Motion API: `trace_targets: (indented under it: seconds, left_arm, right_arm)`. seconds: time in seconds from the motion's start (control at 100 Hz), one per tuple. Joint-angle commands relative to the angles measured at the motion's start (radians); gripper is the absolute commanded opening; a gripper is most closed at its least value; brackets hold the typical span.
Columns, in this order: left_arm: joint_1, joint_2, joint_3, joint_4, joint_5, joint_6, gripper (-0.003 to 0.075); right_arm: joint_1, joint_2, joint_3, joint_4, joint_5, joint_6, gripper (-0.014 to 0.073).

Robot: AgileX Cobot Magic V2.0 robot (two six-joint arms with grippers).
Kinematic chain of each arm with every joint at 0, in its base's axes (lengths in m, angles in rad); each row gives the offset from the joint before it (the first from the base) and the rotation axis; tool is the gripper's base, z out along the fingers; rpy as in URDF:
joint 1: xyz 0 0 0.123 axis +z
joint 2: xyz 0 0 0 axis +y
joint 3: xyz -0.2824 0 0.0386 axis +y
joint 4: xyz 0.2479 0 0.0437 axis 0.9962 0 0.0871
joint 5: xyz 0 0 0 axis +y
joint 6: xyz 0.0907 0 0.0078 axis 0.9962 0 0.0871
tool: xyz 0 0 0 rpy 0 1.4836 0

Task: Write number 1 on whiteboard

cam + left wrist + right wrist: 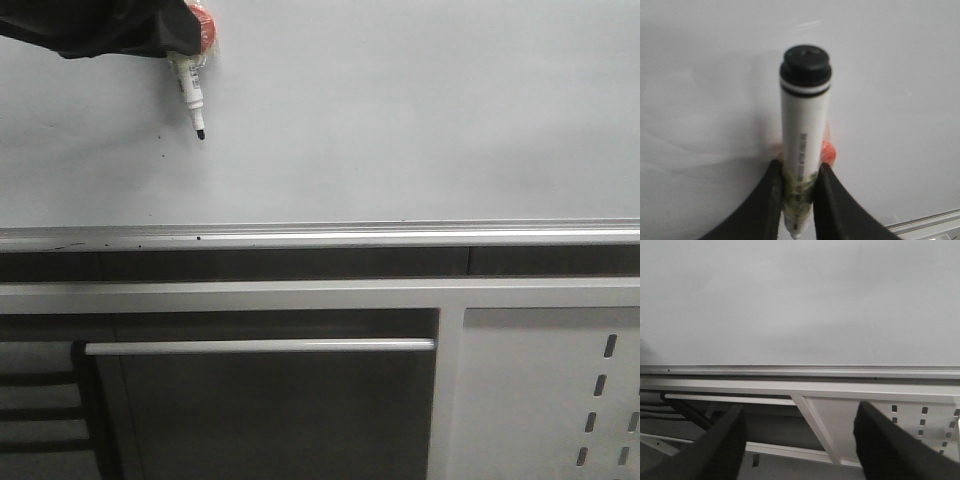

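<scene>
The whiteboard [400, 110] fills the upper front view, with its silver bottom rail [320, 236] below. No number 1 stroke shows on it. My left gripper [180, 45] at the top left is shut on a white marker [188, 88] whose black tip [200, 132] points down at the board; I cannot tell if it touches. In the left wrist view the fingers [767, 200] clamp the marker [804, 135] near its taped part, black end cap toward the camera. My right gripper [800, 415] is open and empty, facing the whiteboard [800, 300] and the frame below its rail.
Below the rail is a grey metal frame with a horizontal bar [260, 346] and a slotted panel [600, 400] at the lower right. An orange-red piece [207, 28] sits by the left gripper. Tiny dark specks [199, 238] dot the rail.
</scene>
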Motion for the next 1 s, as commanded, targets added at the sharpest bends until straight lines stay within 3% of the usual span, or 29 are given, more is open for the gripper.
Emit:
trace_targets:
  seconds: [0.0, 0.13, 0.42, 0.56, 0.68, 0.85, 0.99]
  left_arm:
    - [0.001, -0.022, -0.035, 0.029, -0.049, -0.011, -0.002]
    - [-0.002, -0.031, -0.035, 0.045, -0.033, -0.011, -0.002]
    - [-0.006, -0.065, -0.035, 0.214, 0.268, -0.008, -0.002]
    - [-0.006, -0.075, -0.035, 0.313, 0.428, -0.008, -0.002]
    - [-0.006, -0.075, -0.035, 0.334, 0.502, 0.0, -0.002]
    - [-0.077, -0.075, -0.035, 0.334, 0.526, 0.096, -0.002]
    - [-0.141, -0.075, -0.035, 0.334, 0.524, 0.134, -0.002]
  right_arm:
    - [-0.006, 0.007, -0.035, 0.016, -0.067, -0.008, 0.0416]
    - [-0.006, 0.007, -0.035, 0.016, -0.067, -0.008, 0.0416]
    - [-0.006, 0.007, -0.045, 0.016, 0.005, -0.049, 0.0416]
    - [-0.006, 0.016, -0.109, 0.053, 0.126, -0.143, 0.0416]
    - [-0.006, 0.074, -0.204, 0.179, 0.26, -0.281, 0.0416]
    - [-0.006, 0.237, -0.351, 0.309, 0.481, -0.414, 0.0415]
    - [0.027, 0.388, -0.484, 0.337, 0.609, -0.418, 0.0415]
